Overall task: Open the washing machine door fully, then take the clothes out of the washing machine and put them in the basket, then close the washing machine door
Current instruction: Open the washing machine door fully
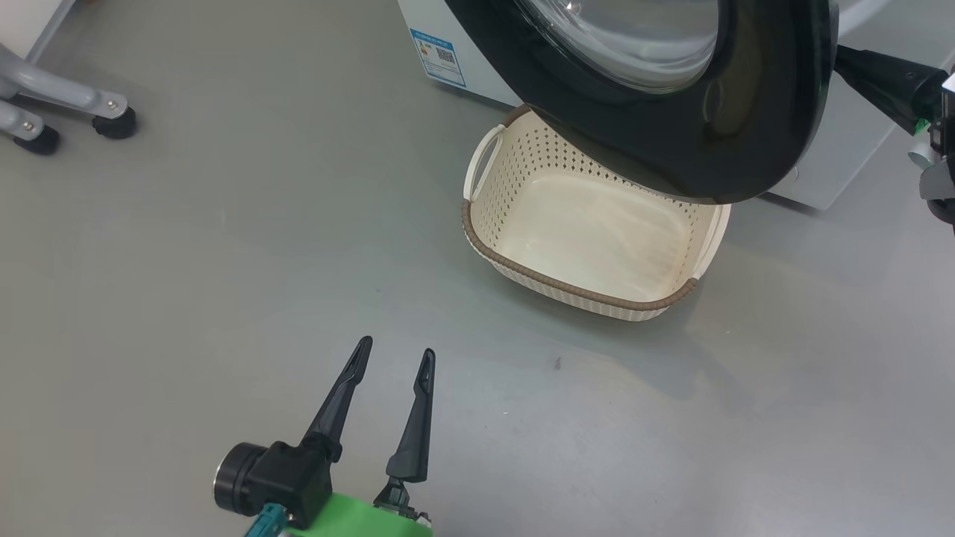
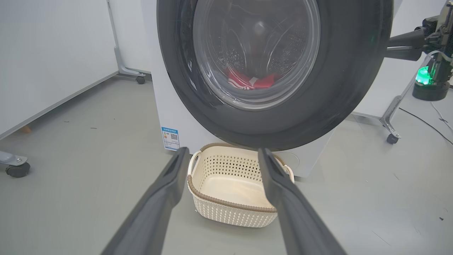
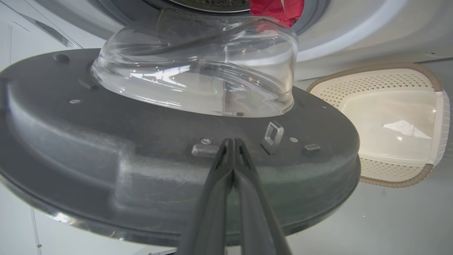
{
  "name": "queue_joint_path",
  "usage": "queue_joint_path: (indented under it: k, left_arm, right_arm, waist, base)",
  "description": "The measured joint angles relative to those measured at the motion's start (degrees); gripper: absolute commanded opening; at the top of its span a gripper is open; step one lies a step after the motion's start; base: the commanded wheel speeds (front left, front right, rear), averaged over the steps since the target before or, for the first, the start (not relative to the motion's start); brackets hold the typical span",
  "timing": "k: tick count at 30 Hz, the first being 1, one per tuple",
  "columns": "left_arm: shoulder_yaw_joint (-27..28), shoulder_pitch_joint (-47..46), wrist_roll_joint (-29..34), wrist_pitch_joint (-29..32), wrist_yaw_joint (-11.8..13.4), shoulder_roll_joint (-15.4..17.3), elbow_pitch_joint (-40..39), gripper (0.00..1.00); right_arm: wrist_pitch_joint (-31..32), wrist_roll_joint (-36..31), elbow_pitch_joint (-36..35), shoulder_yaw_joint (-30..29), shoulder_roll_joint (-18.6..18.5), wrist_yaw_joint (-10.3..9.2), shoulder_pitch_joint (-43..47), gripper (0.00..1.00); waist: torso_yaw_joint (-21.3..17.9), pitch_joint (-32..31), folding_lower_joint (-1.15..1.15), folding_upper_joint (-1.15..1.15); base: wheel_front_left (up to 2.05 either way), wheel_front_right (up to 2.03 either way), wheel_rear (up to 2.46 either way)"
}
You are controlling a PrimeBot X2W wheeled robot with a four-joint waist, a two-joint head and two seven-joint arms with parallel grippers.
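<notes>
**Door half swung, push from behind**

The washing machine (image 2: 163, 113) has the washing machine door (image 2: 354, 71) swung out over the basket (image 2: 230, 216). The basket sits empty on the floor at the machine's foot, likely to catch the load. The left wrist view shows red clothes (image 2: 247, 81) in the drum, through the glass. The right wrist view shows the door's inner face. There the right gripper (image 3: 231, 141), fingers pressed together, meets the door by the latch, seemingly to push it wider. The left gripper (image 1: 396, 345) hovers empty, fingers spread.
</notes>
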Motion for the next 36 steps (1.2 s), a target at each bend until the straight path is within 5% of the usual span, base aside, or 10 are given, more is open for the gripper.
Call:
queue_joint_path:
  k: [36]
  left_arm:
    - [0.9, -0.2, 0.0, 0.0, 0.0, 0.0, 0.5, 1.00]
  right_arm:
    - [5.7, 3.1, 0.2, 4.5, 6.1, -0.53, 3.9, 0.00]
  waist:
    - [-0.4, -2.3, 0.00, 0.00]
  base:
    - [0.00, 0.00, 0.00]
